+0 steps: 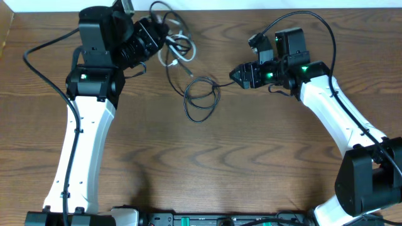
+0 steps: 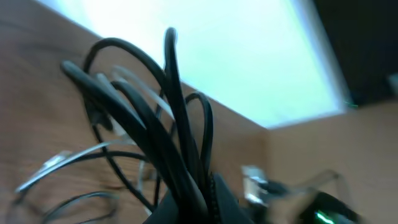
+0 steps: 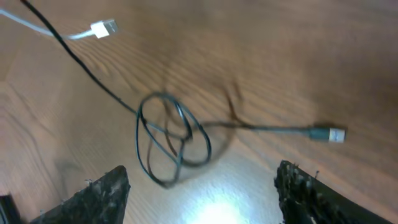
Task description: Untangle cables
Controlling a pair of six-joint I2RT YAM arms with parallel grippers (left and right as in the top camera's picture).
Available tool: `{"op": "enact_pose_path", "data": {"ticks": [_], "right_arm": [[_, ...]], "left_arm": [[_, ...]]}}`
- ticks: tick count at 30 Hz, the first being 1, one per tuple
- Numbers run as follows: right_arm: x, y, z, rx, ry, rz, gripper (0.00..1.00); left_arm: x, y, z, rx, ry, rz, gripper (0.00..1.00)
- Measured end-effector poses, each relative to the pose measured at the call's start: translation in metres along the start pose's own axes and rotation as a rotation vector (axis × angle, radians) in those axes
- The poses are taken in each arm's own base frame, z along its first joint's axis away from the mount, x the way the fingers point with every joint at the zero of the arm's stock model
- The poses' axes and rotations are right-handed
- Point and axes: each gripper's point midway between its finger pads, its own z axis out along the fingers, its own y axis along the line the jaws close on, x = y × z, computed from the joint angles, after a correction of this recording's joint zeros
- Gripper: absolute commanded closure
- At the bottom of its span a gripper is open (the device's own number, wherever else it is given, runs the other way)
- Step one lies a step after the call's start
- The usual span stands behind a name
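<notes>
My left gripper (image 1: 162, 39) is at the back of the table, shut on a bundle of the cables. In the left wrist view, black strands (image 2: 174, 93) rise out from between its jaws (image 2: 199, 186), and a white strand (image 2: 68, 160) runs past behind them. The white cable (image 1: 183, 49) loops just right of that gripper. The black cable (image 1: 201, 95) trails down into a loose coil on the wood. My right gripper (image 1: 233, 75) hovers open just right of the coil. From the right wrist I see the coil (image 3: 140, 134), its plug (image 3: 326, 134) and a white connector (image 3: 104, 27), with nothing between the fingers (image 3: 99, 199).
The table is brown wood (image 1: 251, 163). Its back edge (image 1: 220, 9) runs close behind the left gripper. Both white arms reach in from the front corners, the left arm (image 1: 81, 144) and the right arm (image 1: 339, 119).
</notes>
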Motion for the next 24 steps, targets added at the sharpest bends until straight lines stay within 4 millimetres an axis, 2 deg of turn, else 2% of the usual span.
{"op": "enact_pose_path", "data": {"ticks": [5, 9, 16, 24], "right_arm": [[-0.014, 0.006, -0.004, -0.063, -0.051, -0.024, 0.22], [-0.022, 0.015, -0.011, -0.149, -0.085, -0.072, 0.21], [-0.036, 0.039, -0.026, -0.331, -0.159, -0.227, 0.20], [-0.051, 0.064, -0.037, -0.441, -0.244, -0.367, 0.24]], "left_arm": [[0.018, -0.048, -0.007, 0.248, 0.134, 0.032, 0.93], [0.032, -0.077, -0.020, 0.406, 0.233, 0.080, 0.93], [0.047, -0.089, -0.031, 0.483, 0.350, 0.027, 0.93], [0.040, -0.103, -0.037, 0.517, 0.361, -0.054, 0.93]]}}
